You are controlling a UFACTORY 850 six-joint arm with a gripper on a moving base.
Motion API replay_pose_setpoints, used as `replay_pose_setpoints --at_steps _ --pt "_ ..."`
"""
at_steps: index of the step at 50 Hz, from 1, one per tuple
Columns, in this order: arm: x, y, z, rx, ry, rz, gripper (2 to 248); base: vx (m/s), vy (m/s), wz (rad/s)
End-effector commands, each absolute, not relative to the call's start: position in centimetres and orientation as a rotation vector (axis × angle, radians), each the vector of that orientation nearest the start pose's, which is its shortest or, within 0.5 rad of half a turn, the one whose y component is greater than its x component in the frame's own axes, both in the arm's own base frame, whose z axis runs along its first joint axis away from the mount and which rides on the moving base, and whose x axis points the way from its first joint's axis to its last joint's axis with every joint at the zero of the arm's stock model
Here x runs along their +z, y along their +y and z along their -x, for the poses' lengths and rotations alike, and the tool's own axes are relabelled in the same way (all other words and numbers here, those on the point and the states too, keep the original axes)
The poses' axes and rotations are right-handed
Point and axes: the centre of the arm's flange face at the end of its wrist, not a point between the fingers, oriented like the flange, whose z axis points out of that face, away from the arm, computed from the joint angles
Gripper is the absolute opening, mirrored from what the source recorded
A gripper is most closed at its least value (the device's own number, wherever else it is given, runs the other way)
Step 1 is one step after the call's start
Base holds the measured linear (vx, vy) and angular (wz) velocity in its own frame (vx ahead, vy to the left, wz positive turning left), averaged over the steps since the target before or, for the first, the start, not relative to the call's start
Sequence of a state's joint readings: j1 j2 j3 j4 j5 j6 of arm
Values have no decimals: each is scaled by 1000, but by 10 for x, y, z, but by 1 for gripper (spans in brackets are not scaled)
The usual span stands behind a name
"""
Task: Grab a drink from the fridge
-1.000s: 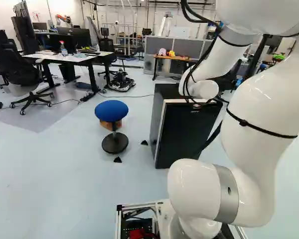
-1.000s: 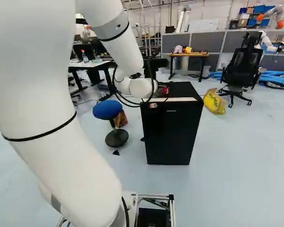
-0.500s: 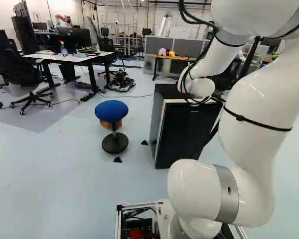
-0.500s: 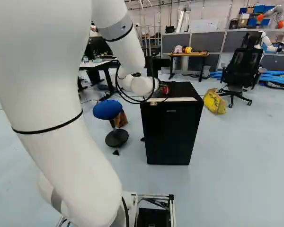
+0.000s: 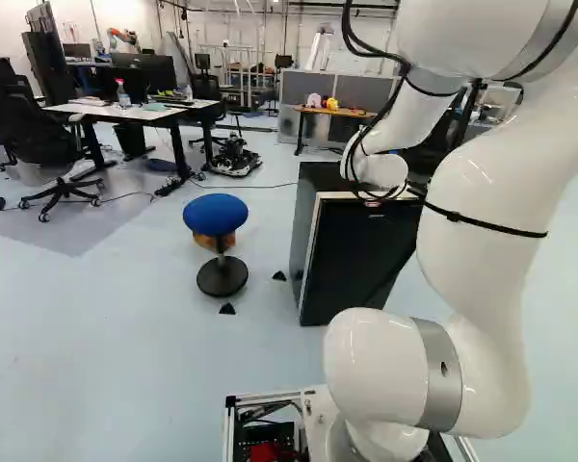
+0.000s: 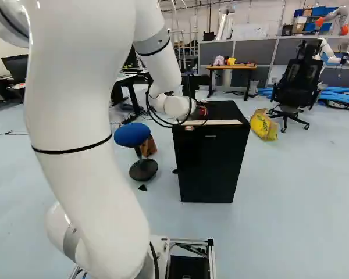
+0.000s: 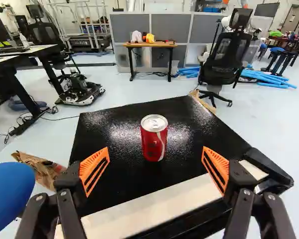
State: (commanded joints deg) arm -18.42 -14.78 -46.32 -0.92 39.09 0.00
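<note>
Orange-padded fingers [image 7: 94, 169] stand wide apart, holding nothing. Ahead, between their lines, a red can [image 7: 154, 142] sits upright on the black fridge [image 6: 212, 165]. Past it come a yellow bag [image 6: 264, 125], a black office chair [image 6: 299, 84] and grey partitions [image 6: 257, 50].

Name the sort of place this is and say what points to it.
Probably a robotics lab or workshop: another robot arm stands at the back, desks with monitors fill one side, and a metal frame rises near grey partitions.
</note>
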Motion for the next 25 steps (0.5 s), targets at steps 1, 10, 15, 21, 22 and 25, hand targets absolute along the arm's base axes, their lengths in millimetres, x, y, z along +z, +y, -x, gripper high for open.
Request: replay_pose_setpoints --at_steps 1,10,15,21,22,25 --pt "425 -168 -509 -1903 410 2696 247 0 0 0" --pt "416 -169 -515 -1887 408 2704 247 0 0 0" --pt "410 -170 -518 -1881 407 2707 247 0 0 0" --pt "404 -170 -522 -1881 405 2706 247 0 0 0" --pt "403 -170 -523 -1882 404 2705 247 0 0 0" --pt "400 -171 -526 -1888 403 2702 247 0 0 0"
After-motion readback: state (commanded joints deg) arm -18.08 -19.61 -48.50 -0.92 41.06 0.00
